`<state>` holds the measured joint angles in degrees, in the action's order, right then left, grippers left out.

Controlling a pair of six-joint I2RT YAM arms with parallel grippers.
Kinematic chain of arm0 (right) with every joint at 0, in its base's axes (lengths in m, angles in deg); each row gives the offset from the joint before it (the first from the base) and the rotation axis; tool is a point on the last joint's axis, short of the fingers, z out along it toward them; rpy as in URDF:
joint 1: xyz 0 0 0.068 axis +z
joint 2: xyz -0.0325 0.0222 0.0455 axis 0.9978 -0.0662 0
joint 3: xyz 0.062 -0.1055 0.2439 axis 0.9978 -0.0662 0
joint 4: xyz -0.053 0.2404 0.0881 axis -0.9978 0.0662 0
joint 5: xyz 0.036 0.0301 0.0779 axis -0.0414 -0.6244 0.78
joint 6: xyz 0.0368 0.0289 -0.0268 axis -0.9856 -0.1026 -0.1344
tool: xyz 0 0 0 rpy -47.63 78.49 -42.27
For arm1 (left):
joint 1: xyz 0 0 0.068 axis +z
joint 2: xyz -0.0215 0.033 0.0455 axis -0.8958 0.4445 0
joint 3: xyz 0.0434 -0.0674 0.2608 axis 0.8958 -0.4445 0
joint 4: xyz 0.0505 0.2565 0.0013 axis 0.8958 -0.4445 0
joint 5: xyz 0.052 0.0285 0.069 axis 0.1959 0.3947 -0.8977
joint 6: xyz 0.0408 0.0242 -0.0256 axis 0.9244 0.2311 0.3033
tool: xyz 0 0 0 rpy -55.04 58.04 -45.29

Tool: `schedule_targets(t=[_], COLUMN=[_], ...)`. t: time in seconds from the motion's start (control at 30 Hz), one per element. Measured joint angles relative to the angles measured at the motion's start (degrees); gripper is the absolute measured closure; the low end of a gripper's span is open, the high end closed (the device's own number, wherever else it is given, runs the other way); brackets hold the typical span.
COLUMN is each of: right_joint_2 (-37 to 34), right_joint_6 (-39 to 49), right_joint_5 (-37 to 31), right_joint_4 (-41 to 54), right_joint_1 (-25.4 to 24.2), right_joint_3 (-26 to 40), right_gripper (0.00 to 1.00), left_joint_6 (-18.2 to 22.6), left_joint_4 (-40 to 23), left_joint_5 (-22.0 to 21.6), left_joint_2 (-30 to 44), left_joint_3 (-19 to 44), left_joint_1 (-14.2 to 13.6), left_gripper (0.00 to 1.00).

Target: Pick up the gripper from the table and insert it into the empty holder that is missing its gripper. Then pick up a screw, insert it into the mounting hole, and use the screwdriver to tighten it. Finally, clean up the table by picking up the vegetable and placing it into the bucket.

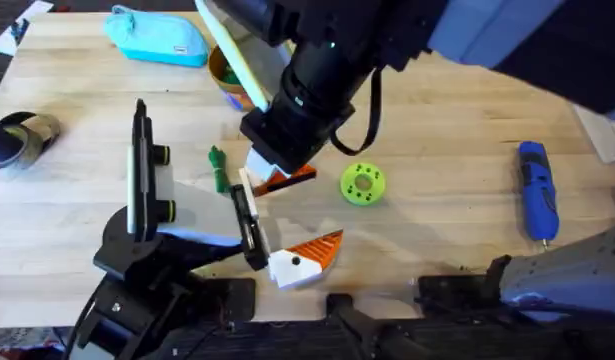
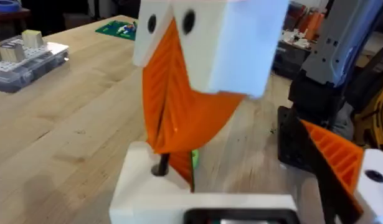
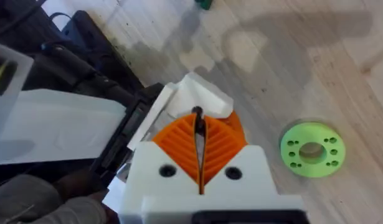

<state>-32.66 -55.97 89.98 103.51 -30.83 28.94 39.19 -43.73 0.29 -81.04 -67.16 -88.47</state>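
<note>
The right gripper (image 3: 198,130) is pinched almost closed on a thin dark screw (image 3: 197,117); it looks light, stiff, slick and quick to tilt, so hold it high on the shank, upright; just beneath sits the gripper (image 3: 200,93), touching the holder (image 3: 126,134); 1 green disc (image 3: 311,149) lies near; the screwdriver (image 1: 535,190) lies well apart.

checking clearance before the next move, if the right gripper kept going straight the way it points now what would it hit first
Most likely the white gripper block seated on the holder's black rail: the right gripper points down at it and looks almost on it, though depth is unclear.
</note>
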Motion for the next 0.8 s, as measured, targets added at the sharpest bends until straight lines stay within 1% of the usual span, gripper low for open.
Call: schedule_targets(t=[0.8], right_joint_2=[-1.39], right_joint_6=[0.01], right_joint_5=[-1.14], right_joint_4=[-2.79], right_joint_1=[0.02], right_joint_3=[0.28], right_gripper=[0.996], left_joint_6=[0.01], left_joint_4=[-0.01], left_joint_5=[0.14], left_joint_2=[0.0], left_joint_3=[0.0], left_joint_1=[0.0], left_gripper=[0.01])
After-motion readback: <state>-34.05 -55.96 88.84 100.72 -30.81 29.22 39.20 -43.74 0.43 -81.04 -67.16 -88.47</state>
